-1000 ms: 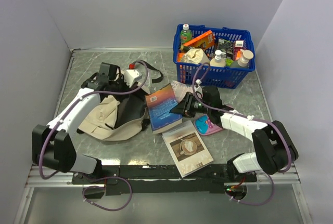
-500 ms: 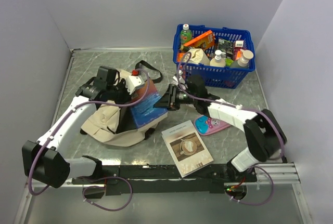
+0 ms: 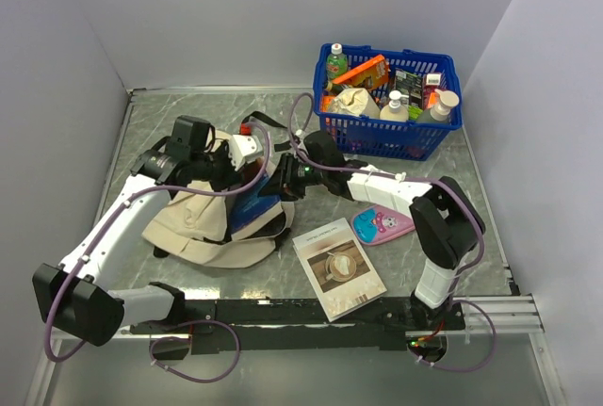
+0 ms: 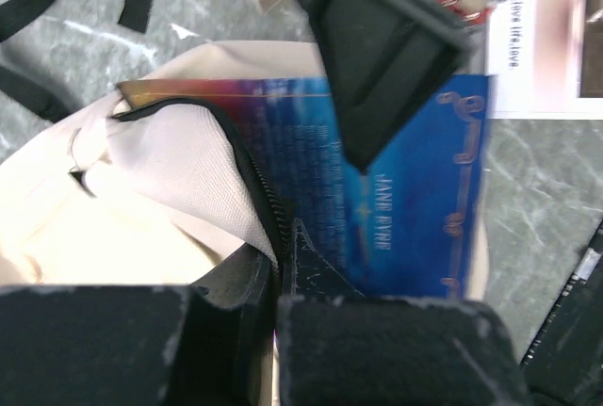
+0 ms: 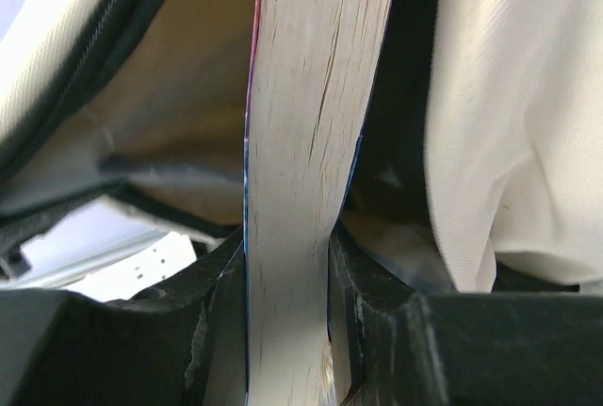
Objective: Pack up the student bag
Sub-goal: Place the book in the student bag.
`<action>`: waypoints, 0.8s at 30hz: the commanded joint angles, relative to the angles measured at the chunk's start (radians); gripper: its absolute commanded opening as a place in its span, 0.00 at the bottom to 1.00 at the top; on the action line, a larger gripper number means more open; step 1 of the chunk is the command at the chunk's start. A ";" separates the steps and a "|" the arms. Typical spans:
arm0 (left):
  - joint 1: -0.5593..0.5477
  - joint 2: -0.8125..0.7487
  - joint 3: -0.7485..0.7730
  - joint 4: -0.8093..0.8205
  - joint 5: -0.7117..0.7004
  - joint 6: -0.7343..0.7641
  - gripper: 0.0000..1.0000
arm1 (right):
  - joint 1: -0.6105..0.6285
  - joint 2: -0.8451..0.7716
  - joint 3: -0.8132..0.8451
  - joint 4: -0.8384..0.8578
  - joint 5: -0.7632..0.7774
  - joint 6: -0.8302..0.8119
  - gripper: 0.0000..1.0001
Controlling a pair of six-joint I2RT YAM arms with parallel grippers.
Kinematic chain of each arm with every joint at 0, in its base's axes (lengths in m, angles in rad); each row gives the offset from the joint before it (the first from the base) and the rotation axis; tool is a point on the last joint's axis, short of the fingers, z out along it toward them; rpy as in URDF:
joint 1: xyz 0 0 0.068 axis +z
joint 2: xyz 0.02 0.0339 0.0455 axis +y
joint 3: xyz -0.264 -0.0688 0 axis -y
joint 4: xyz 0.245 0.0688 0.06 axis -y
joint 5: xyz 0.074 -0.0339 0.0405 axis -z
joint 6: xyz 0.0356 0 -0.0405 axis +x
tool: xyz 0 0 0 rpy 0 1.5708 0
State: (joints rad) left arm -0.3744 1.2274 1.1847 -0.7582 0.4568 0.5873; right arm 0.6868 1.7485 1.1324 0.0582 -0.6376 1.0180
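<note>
The beige student bag lies on the table at left centre with its black-zippered mouth held open. My left gripper is shut on the bag's zipper rim and lifts it. My right gripper is shut on a blue paperback book, whose blue cover reads "Jane Eyre" in the left wrist view. The book is partly inside the bag's mouth. In the right wrist view its page edge stands between my jaws, with beige fabric on both sides.
A blue plastic basket full of bottles and packets stands at the back right. A pink pencil case lies to the right of centre. A second book with a cup picture lies near the front edge. A black strap trails behind the bag.
My right gripper has carried the blue book leftward from the table's middle into the bag's mouth. My left gripper has kept the rim raised and shifted a little.
</note>
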 commanded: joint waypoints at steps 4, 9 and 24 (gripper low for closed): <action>-0.012 -0.023 0.056 0.000 0.161 -0.027 0.01 | 0.052 -0.001 0.104 0.187 0.252 0.028 0.00; -0.012 -0.020 0.043 0.071 0.167 -0.130 0.01 | 0.164 0.002 0.085 0.282 0.574 0.008 0.00; -0.011 0.011 0.086 0.100 0.160 -0.155 0.01 | 0.229 0.066 0.106 0.280 0.463 -0.100 0.66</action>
State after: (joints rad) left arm -0.3737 1.2709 1.2179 -0.6998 0.5377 0.4019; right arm 0.9218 1.8999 1.2079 0.1886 -0.0933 1.0084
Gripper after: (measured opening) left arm 0.046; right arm 0.537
